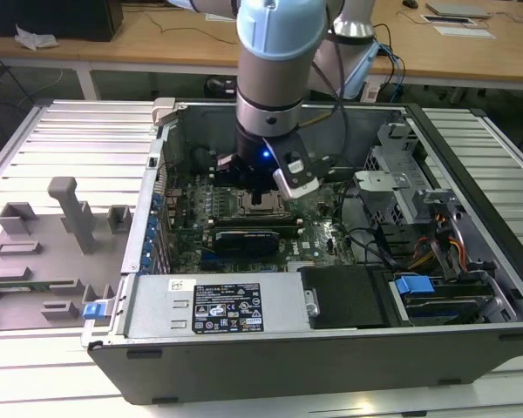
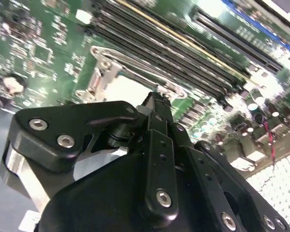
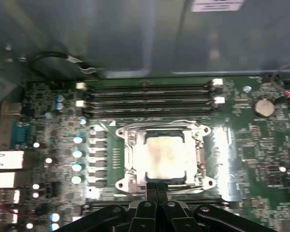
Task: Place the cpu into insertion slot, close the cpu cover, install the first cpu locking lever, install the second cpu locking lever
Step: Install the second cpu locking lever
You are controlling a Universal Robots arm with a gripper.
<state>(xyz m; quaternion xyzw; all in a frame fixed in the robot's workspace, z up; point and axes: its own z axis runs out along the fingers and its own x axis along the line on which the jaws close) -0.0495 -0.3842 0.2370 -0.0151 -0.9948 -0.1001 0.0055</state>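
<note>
In the first wrist view the cpu [image 3: 159, 157], with its bright silver top, lies flat in the insertion slot [image 3: 160, 181]. The grey cpu cover [image 3: 127, 159] lies down around it, framing the chip. A thin wire lever [image 3: 179, 121] runs along the socket's side nearest the memory slots. My gripper [image 3: 157, 187] is shut with nothing between its fingers, its tips at the socket's edge opposite the memory slots. In the second wrist view the gripper [image 2: 158, 100] hangs just over the cpu [image 2: 128, 89] and the cover [image 2: 104, 70]. In the exterior view the gripper [image 1: 263, 190] sits low over the socket [image 1: 263, 205].
The motherboard [image 1: 318, 233] lies inside an open computer case [image 1: 244, 348]. Long black memory slots [image 3: 147, 99] run beside the socket. A black expansion card [image 1: 253, 235] lies near the socket, with drive bays and cables [image 1: 418, 252] at the exterior view's right. Grey fixtures [image 1: 65, 218] stand outside the case.
</note>
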